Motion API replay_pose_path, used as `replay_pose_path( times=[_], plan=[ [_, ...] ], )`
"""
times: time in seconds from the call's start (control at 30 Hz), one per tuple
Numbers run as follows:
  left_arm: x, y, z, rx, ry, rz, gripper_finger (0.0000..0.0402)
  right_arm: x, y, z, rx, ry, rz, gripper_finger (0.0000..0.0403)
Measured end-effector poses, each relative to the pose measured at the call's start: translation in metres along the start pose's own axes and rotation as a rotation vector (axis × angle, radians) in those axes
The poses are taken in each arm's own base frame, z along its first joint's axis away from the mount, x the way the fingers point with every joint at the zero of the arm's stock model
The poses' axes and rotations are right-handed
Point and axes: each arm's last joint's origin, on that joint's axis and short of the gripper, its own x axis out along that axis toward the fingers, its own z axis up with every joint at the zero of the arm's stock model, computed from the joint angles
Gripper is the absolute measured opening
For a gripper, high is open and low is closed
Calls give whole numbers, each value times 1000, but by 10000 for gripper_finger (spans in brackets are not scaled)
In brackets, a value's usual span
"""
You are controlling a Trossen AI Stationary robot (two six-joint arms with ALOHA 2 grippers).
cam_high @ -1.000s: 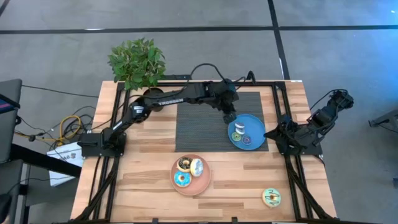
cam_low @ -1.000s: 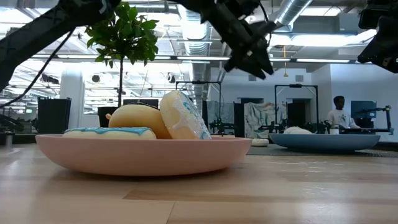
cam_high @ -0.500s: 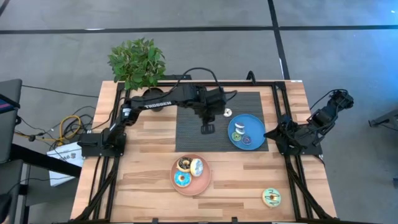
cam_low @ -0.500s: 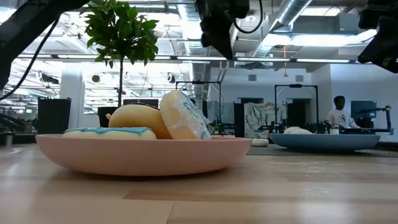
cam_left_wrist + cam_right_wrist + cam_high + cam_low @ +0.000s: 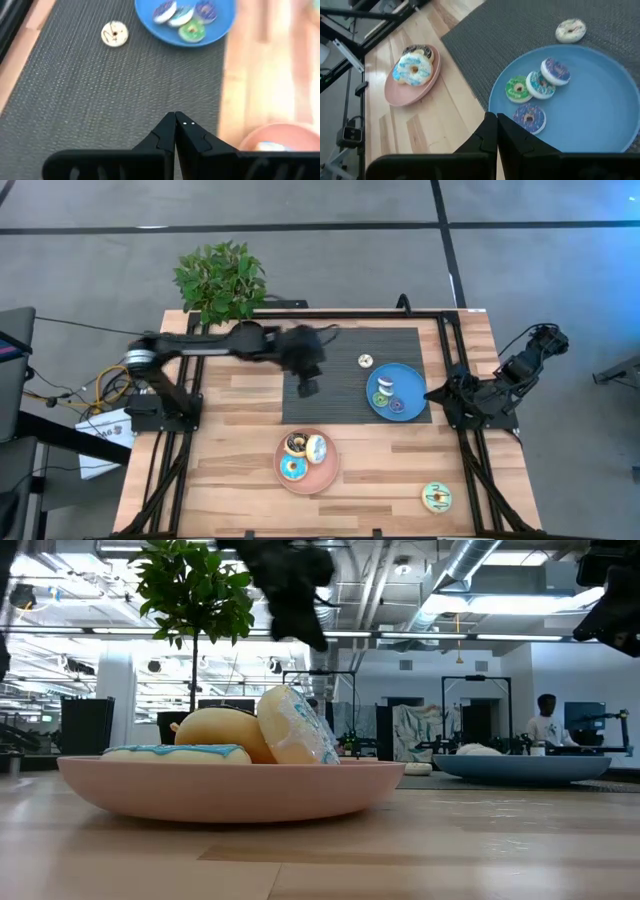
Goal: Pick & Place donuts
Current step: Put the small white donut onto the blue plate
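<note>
Donuts sit in three groups around the ribbed dark mat point(image 5: 345, 375). In the high view, four tiny rings lie on the round blue plate point(image 5: 410, 405) at the mat's right edge, and a cream mini donut point(image 5: 366, 361) lies on the mat just beside that plate. Three larger frosted donuts point(image 5: 305, 452) fill the pink plate point(image 5: 325, 478) on the wood below the mat; a green-yellow donut point(image 5: 437, 497) lies well apart from the mat. The left gripper point(image 5: 308, 385) hangs over the mat's left part.

The low view shows the pink plate's smooth shallow rim point(image 5: 230, 790).

In the left wrist view, the left gripper's fingertips point(image 5: 175, 118) meet, empty, above the woven mat.

In the right wrist view, the right gripper point(image 5: 496, 119) is pressed closed, empty, beside the blue plate.
</note>
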Motion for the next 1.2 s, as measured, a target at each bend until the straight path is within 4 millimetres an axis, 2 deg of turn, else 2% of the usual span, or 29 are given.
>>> replay_pose_path(
  times=[0.23, 0.4, 0.6, 0.8, 1.03, 1.2],
  plan=[
    [-37, -13, -92, -55, -218, -59, 0, 0, 0, 1, 1, -20, -10, 1],
    [-51, -16, -159, 46, -421, -103, 0, 0, 3, 2, 46, -39, 14, 1],
    [-61, -8, -216, 125, -694, -130, 0, 0, 3, 3, 57, -57, 9, 1],
    [-66, -4, -250, 126, -805, -166, 0, 2, 2, 6, 166, -83, -11, 0],
    [-74, -2, -263, 148, -892, -162, 0, 15, 14, 14, 144, -123, -71, 0],
    [-78, -1, -271, 154, -923, -196, 0, 33, 27, 23, 77, -159, -112, 0]
  ],
)
